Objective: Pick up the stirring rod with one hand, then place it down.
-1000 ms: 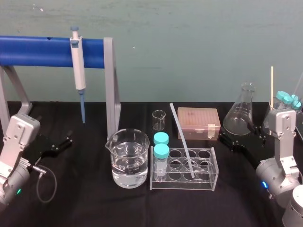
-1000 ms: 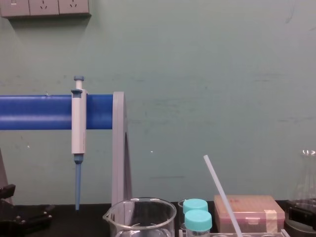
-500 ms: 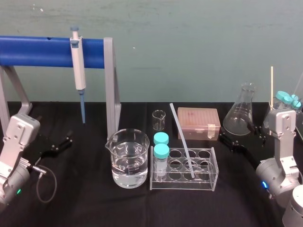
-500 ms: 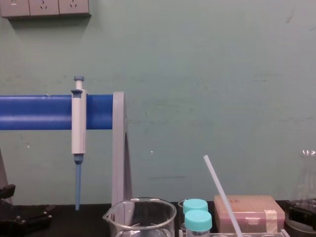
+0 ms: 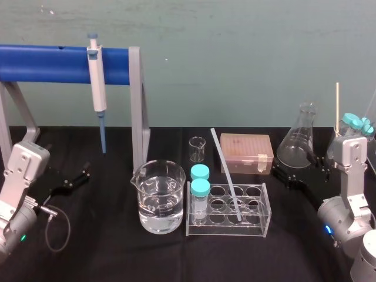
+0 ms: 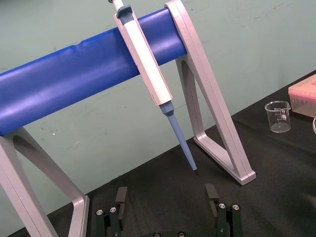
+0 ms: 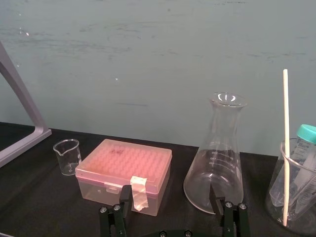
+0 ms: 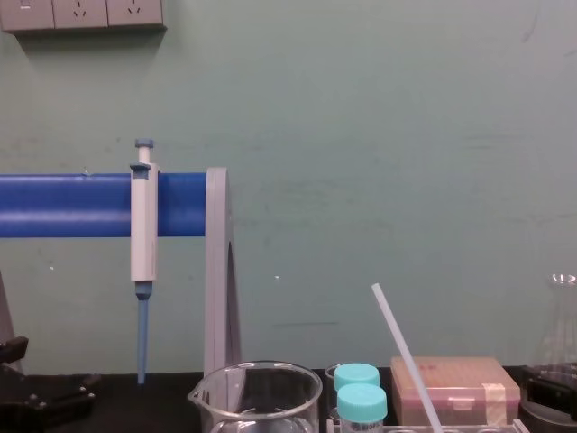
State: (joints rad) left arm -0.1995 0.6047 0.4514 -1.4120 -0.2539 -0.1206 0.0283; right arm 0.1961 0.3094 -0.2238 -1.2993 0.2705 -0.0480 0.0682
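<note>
You're going for the bare upper half of the probably light, stiff, slippery-looking stirring rod (image 5: 225, 170) leaning toward 11 o'clock in the test-tube rack (image 5: 258, 226), left claw (image 5: 84, 175) and right claw (image 5: 282, 175) both gaping.

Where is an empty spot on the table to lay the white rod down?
Bare black table lies in front of the big beaker and tube rack, and between the beaker and the left end effector. Behind the rack it's crowded: small beaker, pink box, flask.
</note>
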